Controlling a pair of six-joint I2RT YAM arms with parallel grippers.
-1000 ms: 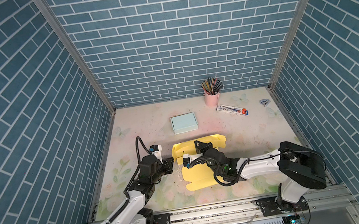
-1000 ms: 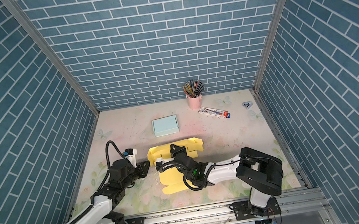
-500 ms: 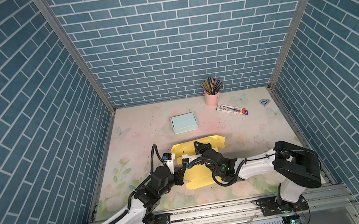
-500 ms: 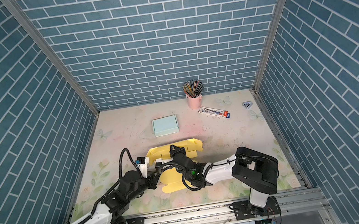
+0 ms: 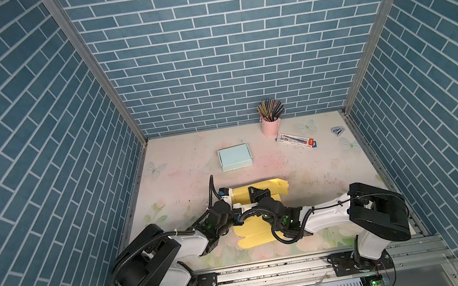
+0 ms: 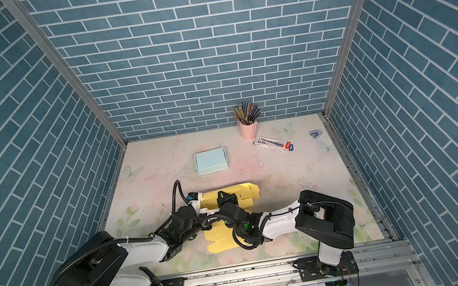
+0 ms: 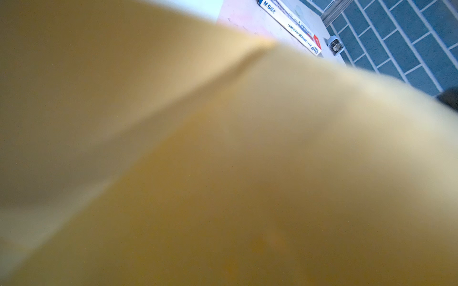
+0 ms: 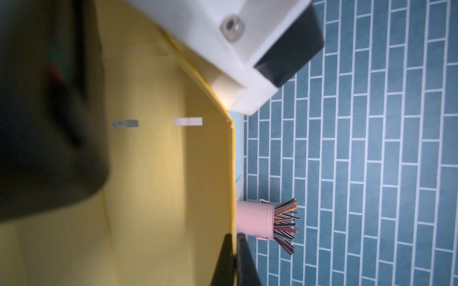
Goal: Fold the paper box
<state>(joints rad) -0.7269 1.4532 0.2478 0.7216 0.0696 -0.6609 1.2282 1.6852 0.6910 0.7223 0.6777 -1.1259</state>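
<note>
In both top views the yellow paper box (image 5: 253, 232) lies near the front edge of the table (image 5: 182, 169), between the two arms, with its base flat and its far wall raised. The right gripper (image 5: 256, 192) reaches across onto that wall, apparently to keep it upright. The left gripper (image 5: 236, 209) sits at the box's left side, touching it, probably placed for the side flap. Well apart at the back stand a light blue box (image 5: 234, 157), a pink pencil cup (image 5: 271, 126) and a pencil carton (image 5: 297, 140).

In the left wrist view blurred yellow card fills nearly everything, so the box is close against that camera. The claw's fingers are hidden. It is closed, but whether card lies between them cannot be told.

In the right wrist view the black fingers (image 8: 223, 257) are closed on the raised wall's top edge, pinching the thin card. This grip likely steadies the wall while the adjoining panel is turned in. A white housing (image 8: 235, 62), seemingly the left arm's, sits against that panel. Two slots (image 8: 188, 121) in the card look meant for tabs.
</note>
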